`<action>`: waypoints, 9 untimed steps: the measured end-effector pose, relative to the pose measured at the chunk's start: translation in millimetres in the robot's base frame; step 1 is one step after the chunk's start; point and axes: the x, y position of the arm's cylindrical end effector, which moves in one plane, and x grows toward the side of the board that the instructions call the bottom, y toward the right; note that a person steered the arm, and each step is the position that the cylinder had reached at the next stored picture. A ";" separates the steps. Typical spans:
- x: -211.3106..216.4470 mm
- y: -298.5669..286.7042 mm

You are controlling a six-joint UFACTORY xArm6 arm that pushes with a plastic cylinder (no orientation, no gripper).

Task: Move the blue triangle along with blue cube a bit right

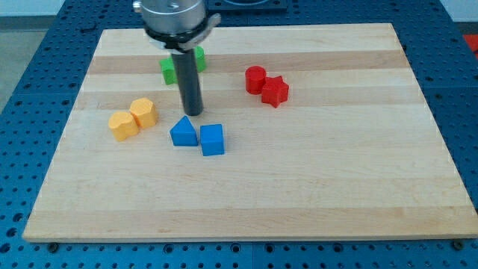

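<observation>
Rod-ended and without any gripper, the arm held nothing; my tip rested on the wooden board, just above the blue triangle as the camera saw it, very near its peak, though contact could not be confirmed. The rod rose straight up to a grey mount at the view's top.

The blue triangle sat a little left of the board's centre. The blue cube stood immediately to its right, the two touching or nearly so, forming a side-by-side pair.

Other blocks lay apart from the pair. Two yellow blocks, of rounded or many-sided shape, sat together to the view's left. A green block was partly hidden behind the rod near the top. A red cylinder and a red star-like block sat touching at upper right.

Judging by this layout, the push to the right did not appear to have begun: the tip was behind the triangle, not on its left side. It seemed the tip needed to come round to the triangle's left, then push rightward so the triangle carried the cube along. Open board lay to the pair's right.
</observation>
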 end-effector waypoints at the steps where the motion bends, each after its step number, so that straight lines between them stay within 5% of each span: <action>1: 29.7 -23.1; 3: 62.2 -4.0; 9: 66.3 55.3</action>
